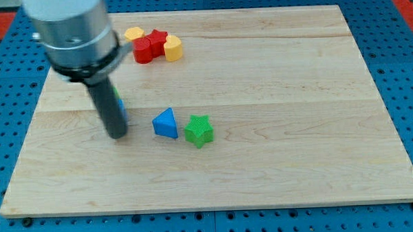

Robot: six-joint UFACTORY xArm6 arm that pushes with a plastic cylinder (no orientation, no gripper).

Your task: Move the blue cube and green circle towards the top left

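At the left of the frame, a little below mid-height, my tip [117, 135] rests on the wooden board [274, 79], the dark rod rising from it to a blurred silver housing in the upper left corner. No brand, label or writing can be read anywhere in the view. There is no gripper here, only the bare rod, and it has hold of nothing.

Just behind the rod, on its right edge, a thin sliver of blue [122, 108] with a hint of green above it shows; this may be the blue cube and green circle, though the rod hides nearly all of it and I cannot tell the shapes. That sliver sits touching or just beside the rod, slightly above the tip.

To the right of the tip, near but apart, lies a blue triangular block [166, 123], with a green star-shaped block [199, 130] just beside it on its right. Near the board's top edge, left of centre, a cluster holds two red blocks [150, 46] flanked by two yellow blocks [172, 47].

The board lies on a blue pegboard surface [398, 68].
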